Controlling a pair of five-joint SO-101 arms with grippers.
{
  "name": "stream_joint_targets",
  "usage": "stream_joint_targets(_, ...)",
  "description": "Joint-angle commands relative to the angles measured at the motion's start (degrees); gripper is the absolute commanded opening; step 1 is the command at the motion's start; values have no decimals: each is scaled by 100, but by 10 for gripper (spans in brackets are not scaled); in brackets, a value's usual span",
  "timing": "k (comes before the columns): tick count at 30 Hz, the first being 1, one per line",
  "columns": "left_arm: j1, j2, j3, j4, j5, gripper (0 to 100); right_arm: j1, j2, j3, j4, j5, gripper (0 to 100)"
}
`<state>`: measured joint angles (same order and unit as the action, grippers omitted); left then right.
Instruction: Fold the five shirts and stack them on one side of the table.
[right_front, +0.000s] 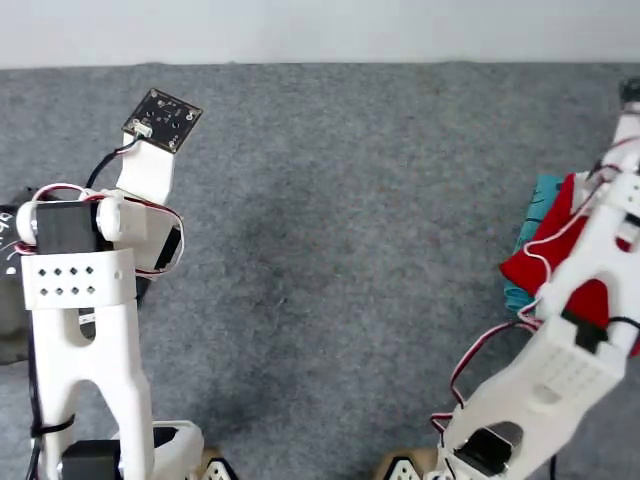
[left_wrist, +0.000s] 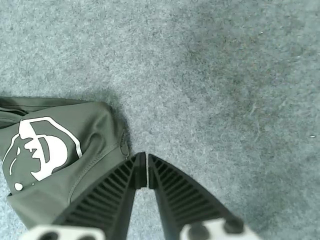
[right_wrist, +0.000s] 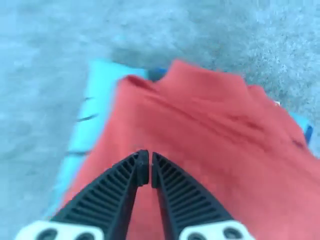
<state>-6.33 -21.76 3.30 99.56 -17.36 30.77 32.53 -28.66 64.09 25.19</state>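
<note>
A dark olive shirt (left_wrist: 55, 165) with a white print lies crumpled at the table's left edge, and a strip of it (right_front: 10, 330) shows beside the left arm (right_front: 80, 290). My left gripper (left_wrist: 146, 171) is shut, its tips just off the shirt's edge over bare carpet. At the right edge a red shirt (right_wrist: 215, 140) lies on top of a folded teal shirt (right_wrist: 92, 125); the same red shirt (right_front: 545, 255) and teal shirt (right_front: 535, 205) sit under the right arm (right_front: 570, 350). My right gripper (right_wrist: 146, 168) hangs shut over the red shirt, with nothing visibly between its fingers.
Grey carpet (right_front: 350, 220) covers the table between the two arms. A white wall strip (right_front: 320, 30) runs along the far edge. Red and white cables (right_front: 480, 360) loop off the right arm.
</note>
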Motion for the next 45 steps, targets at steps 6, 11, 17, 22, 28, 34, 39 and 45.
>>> stream_joint_targets(6,-18,-747,-31,97,-18,14,224,-356,-352,479,492,9)
stream_joint_targets(11,-35,-993,-31,97,-18,14,-145,-1437,-431,1780,484,9)
stream_joint_targets(17,-835,-1002,110,70,-35,15,-567,-2237,-431,3451,484,9)
stream_joint_targets(22,-1978,-993,804,70,-158,81,-646,-2659,-9,3881,484,9)
stream_joint_targets(28,-2664,-993,2229,-756,-879,205,-655,-3495,1248,3881,484,9)
stream_joint_targets(34,-2453,-993,3345,-2022,-1187,208,-655,-4655,3068,3864,484,9)
stream_joint_targets(39,-2207,-624,3538,-2444,-1336,208,-655,-5622,4281,3837,492,9)
stream_joint_targets(45,-2127,765,2536,-2418,-1345,208,-655,-6475,5055,3837,492,9)
